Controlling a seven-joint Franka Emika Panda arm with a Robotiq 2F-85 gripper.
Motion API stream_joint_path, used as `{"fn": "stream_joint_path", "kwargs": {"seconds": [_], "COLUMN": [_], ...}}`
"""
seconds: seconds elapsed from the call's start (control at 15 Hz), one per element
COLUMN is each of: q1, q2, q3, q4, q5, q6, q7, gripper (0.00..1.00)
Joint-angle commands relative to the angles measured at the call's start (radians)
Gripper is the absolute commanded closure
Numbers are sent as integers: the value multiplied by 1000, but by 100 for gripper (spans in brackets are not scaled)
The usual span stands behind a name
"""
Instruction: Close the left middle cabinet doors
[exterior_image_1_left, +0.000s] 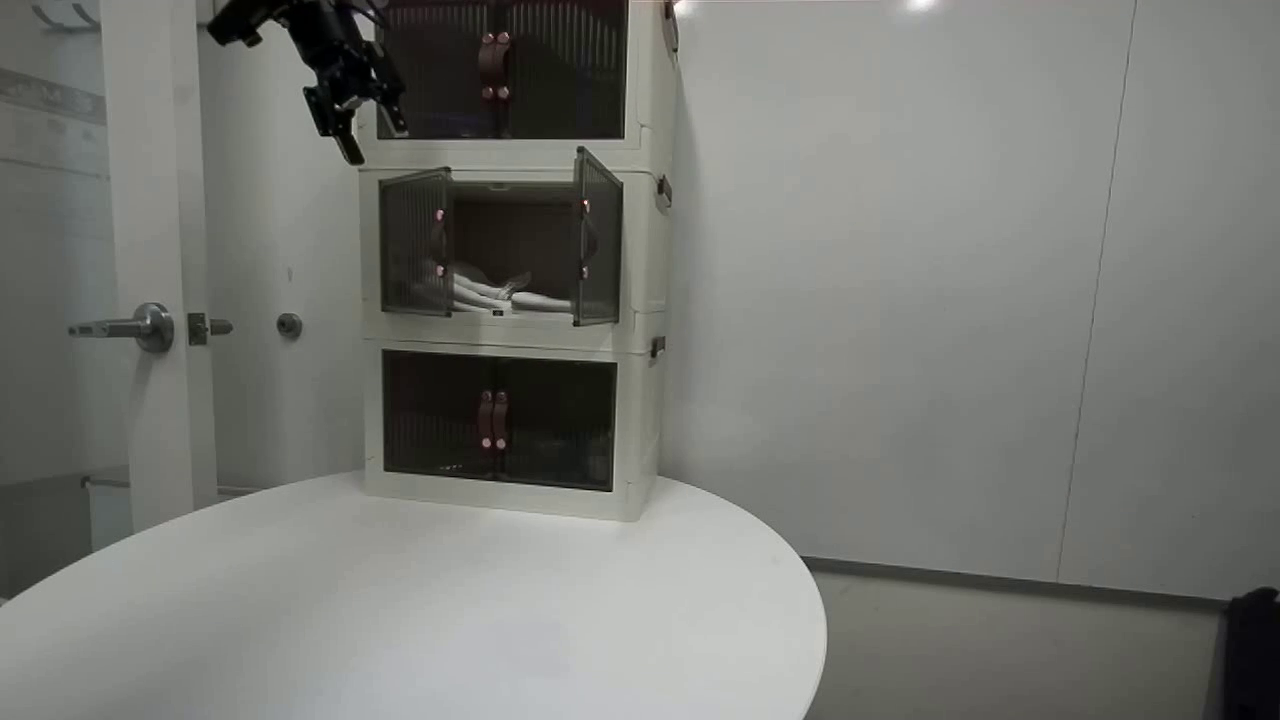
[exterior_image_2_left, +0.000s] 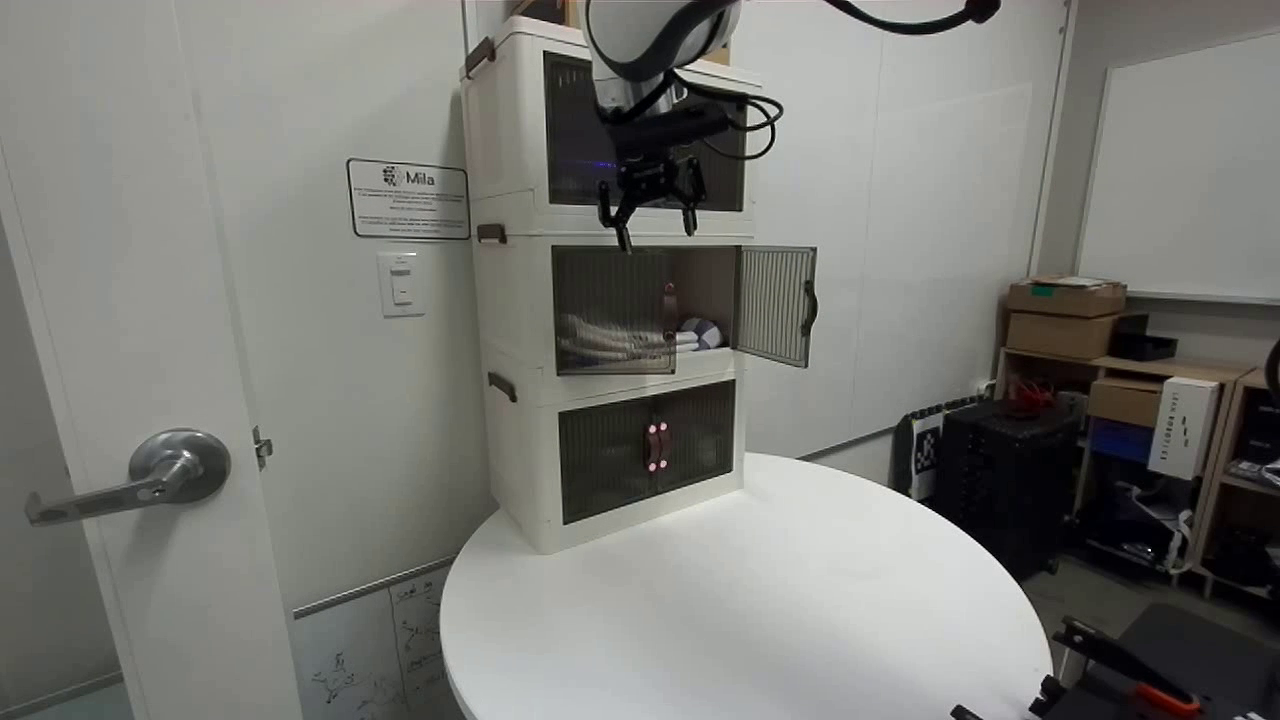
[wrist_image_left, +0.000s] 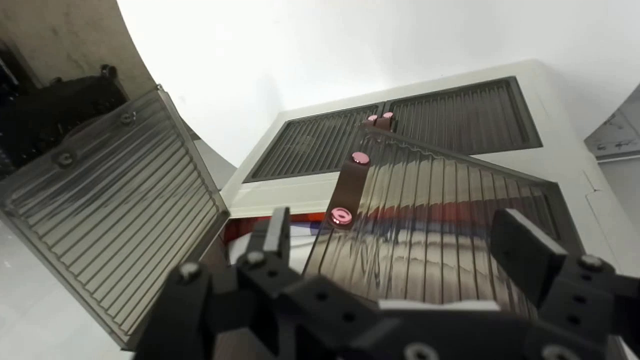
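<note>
The left middle cabinet door is a small see-through ribbed leaf with a dark strap handle. It stands partly swung out in both exterior views (exterior_image_1_left: 412, 245) (exterior_image_2_left: 612, 312). In the wrist view the leaf (wrist_image_left: 430, 195) shows behind and between my fingers. The matching right leaf (exterior_image_1_left: 600, 240) (exterior_image_2_left: 778, 305) is wide open; it also shows in the wrist view (wrist_image_left: 115, 215). My gripper (exterior_image_1_left: 377, 142) (exterior_image_2_left: 658, 235) (wrist_image_left: 395, 225) is open and empty. It points down, above the left leaf's top edge and apart from it in an exterior view.
The white cabinet's top tier (exterior_image_1_left: 560, 70) and bottom tier (exterior_image_1_left: 560, 420) are shut. Folded cloths (exterior_image_1_left: 510, 298) lie inside the middle tier. The cabinet stands on a round white table (exterior_image_1_left: 480, 600). A room door with a lever handle (exterior_image_2_left: 130, 490) stands beside it.
</note>
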Motion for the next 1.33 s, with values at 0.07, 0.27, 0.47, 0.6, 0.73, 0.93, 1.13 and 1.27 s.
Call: {"fn": "stream_joint_path", "kwargs": {"seconds": [0.07, 0.27, 0.47, 0.6, 0.73, 0.93, 1.13, 1.27], "q1": [-47, -68, -73, -71, -64, -52, -48, -44], "q2": [9, 33, 52, 70, 90, 119, 154, 181], "q3": [-11, -18, -22, -22, -24, -38, -61, -83], "q4": [-1, 12, 31, 50, 68, 83, 95, 105], "q5": [84, 136, 177, 209, 224, 193, 173, 160], "q6": [25, 44, 51, 53, 65, 143, 219, 275], "q7": [-266, -325, -322, -302, -284, -243, -205, -183], "gripper": [0, 0, 0, 0, 0, 0, 0, 0]}}
